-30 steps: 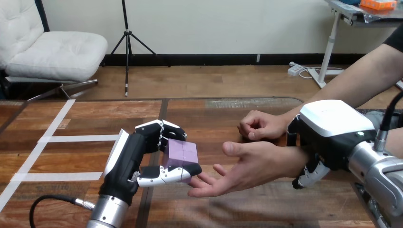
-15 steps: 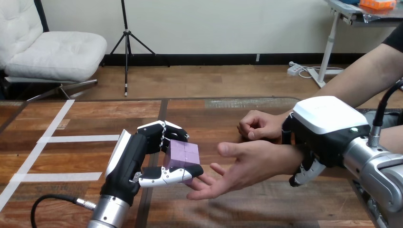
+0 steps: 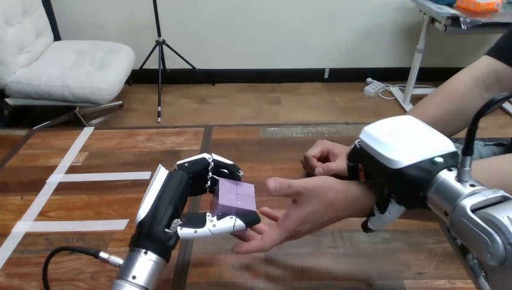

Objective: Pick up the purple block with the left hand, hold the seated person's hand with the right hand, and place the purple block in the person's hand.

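Two robot hands meet a seated person's hands at the centre of the head view. The left hand (image 3: 175, 205), lower left of centre, has fingers and thumb clamped on the purple block (image 3: 234, 198), which rides above the table (image 3: 121, 151) just left of centre. The right hand (image 3: 398, 160), at the right, sits over the person's wrist (image 3: 362, 202) with its fingers curled under it, gripping.

Against a second ago, the person's open hand (image 3: 302, 208) and the right hand on its wrist have slid leftward and the block has edged right. The gap has closed, and the block now appears to touch the open hand's fingertips. The handover looks close, with only the move over the palm and the release left.

Counted: one purple block, two robot hands and two hands of the person. One of these lies palm up, and the person's closed hand (image 3: 326, 158) rests behind it.
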